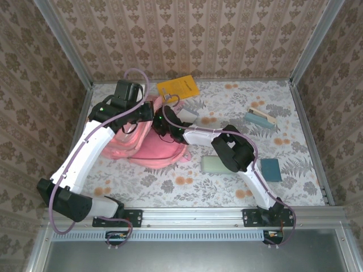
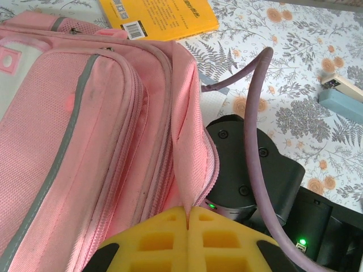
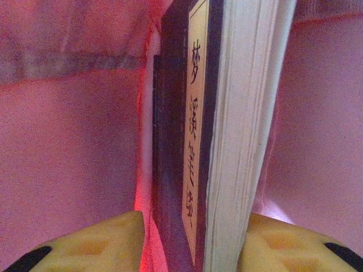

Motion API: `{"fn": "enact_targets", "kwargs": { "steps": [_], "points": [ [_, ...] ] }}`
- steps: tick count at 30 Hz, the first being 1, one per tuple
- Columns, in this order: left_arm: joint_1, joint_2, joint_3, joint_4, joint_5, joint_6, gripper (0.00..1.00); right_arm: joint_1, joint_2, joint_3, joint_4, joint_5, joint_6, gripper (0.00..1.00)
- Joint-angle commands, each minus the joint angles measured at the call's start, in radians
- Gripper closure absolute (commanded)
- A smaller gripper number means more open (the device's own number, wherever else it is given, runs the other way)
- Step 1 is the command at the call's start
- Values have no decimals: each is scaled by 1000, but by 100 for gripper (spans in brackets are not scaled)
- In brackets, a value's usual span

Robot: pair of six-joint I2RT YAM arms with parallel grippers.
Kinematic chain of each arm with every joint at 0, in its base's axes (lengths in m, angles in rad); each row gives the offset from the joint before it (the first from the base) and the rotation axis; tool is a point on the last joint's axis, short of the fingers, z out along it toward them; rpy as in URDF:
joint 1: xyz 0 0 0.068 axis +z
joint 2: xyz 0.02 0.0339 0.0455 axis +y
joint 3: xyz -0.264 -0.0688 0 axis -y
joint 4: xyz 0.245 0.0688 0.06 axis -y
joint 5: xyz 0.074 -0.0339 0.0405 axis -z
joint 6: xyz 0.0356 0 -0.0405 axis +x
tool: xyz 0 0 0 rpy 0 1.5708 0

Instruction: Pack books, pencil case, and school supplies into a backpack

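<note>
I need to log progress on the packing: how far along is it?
One navy book shows as already packed. The left gripper pinches the pink backpack by its opening flap, and the right gripper, inside it, is part open around that navy book with a gold label. Left on the table: the yellow book, mint-green pencil case, a dark blue book, the whitish pad and the teal pieces.
</note>
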Motion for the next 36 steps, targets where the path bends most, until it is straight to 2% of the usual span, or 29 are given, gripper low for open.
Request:
{"fn": "enact_targets", "kwargs": {
  "steps": [1, 5, 7, 10, 13, 16, 18, 21, 23, 24, 32, 36],
  "points": [
    [10, -54, -5, 68, 17, -12, 100, 17, -42, 1, -71, -25, -50, 58],
    [15, -64, -27, 82, 23, -20, 100, 22, -71, -42, -118, -18, -64, 61],
    [15, -68, -33, 87, 32, -23, 100, 20, -66, -41, -138, -18, -66, 76],
    [15, -71, -38, 88, 45, -26, 100, 18, -30, 4, -143, -44, -72, 88],
    [15, -77, -44, 89, 56, -28, 100, 18, 26, 97, -165, -87, -98, 90],
    [15, -87, -53, 89, 57, -28, 100, 16, 87, 189, -186, -138, -104, 85],
    [15, -91, -58, 85, 51, -20, 100, 13, 103, 212, -184, -177, -106, 77],
    [19, -99, -67, 72, 23, -8, 100, 10, 42, 151, -184, -184, -155, 60],
    [19, -106, -78, 66, 13, 0, 100, 5, -29, 85, -208, -179, -222, 54],
    [49, -108, -85, 61, 10, 5, 100, 0, -71, 46, -219, -178, -258, 53],
    [133, -161, -155, 42, -22, 34, 100, -67, -423, -250, -356, -154, -518, 50],
    [155, -182, -184, 65, -25, 19, 100, -128, -537, -353, -412, -122, -631, 54]
  ]
}}
